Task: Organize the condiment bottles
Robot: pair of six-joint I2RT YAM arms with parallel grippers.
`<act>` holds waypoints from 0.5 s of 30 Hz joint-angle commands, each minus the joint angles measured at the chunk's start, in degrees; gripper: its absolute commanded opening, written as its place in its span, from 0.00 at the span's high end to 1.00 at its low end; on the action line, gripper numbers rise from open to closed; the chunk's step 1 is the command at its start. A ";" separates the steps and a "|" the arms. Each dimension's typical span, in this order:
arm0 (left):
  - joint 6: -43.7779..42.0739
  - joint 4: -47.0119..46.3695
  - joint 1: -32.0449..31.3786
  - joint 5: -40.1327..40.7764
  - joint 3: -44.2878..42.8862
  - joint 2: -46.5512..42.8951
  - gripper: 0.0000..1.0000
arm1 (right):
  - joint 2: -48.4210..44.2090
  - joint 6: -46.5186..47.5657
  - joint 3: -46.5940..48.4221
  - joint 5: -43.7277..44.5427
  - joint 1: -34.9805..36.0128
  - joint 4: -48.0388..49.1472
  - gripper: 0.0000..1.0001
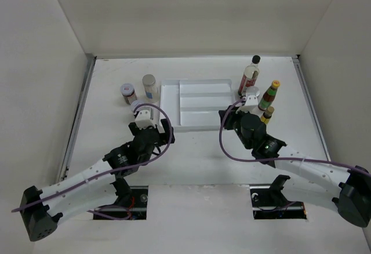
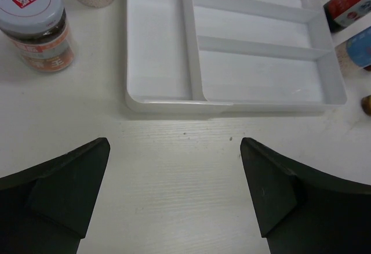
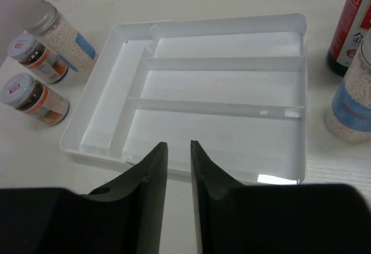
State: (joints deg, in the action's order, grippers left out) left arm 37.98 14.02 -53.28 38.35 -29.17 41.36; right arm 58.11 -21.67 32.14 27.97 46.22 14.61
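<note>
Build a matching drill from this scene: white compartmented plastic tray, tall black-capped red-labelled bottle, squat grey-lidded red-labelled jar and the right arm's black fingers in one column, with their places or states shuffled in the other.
Column one
1. white compartmented plastic tray
2. tall black-capped red-labelled bottle
3. squat grey-lidded red-labelled jar
4. right arm's black fingers

Column two
A. left of the tray
B. close together, gripping nothing
C. empty, mid-table
D. right of the tray, toward the back

Pairs: 1-C, 2-D, 3-A, 4-B

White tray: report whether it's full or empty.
Empty: every compartment of the white compartmented tray shows only bare floor.
</note>
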 commanded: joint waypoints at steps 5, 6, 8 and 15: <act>-0.45 -3.12 2.78 2.08 -3.52 4.15 0.00 | -0.62 0.31 -0.15 -1.77 0.15 3.32 0.35; -0.71 -3.30 3.39 3.04 -4.14 5.29 0.00 | -0.63 0.31 -0.15 -1.43 0.14 3.41 0.35; -1.41 -3.04 4.71 6.11 -6.15 8.37 0.00 | -0.54 0.23 -0.15 -1.34 0.14 3.41 0.37; -9.41 -4.00 3.67 10.95 -17.23 19.18 0.00 | -0.45 0.05 0.73 -0.19 0.32 1.57 0.85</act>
State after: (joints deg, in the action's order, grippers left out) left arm 33.41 13.37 -48.31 45.76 -40.95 58.43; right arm 58.11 -21.30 32.03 27.11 46.22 14.55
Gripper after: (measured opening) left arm 0.997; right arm 0.176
